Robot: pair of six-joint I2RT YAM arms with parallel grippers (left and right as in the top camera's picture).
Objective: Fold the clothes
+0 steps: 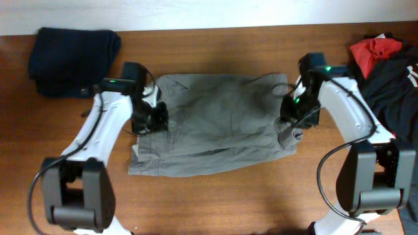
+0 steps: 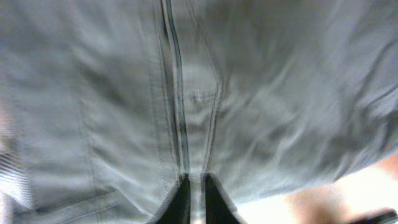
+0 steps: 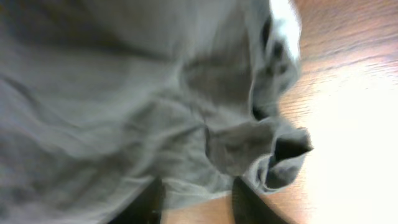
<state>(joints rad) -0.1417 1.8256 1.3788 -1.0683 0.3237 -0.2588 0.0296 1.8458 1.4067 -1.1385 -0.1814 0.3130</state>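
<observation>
Squarely in the middle of the wooden table (image 1: 215,202) lie the clothes (image 1: 215,124), a grey-olive cotton piece folded into a rough rectangle, creased and soft, with a puckered, gathered right edge. Close up, a stitched seam runs straight down the weave. The left gripper (image 1: 149,117) hovers above the left edge, its dark fingers (image 2: 181,202) nearly together and holding nothing. The right gripper (image 1: 295,116) stands released at the bunched right edge, fingers (image 3: 249,199) well apart. A navy bundle (image 1: 72,52) lies far left; a red (image 1: 373,51) and black (image 1: 398,81) heap lies far right.
</observation>
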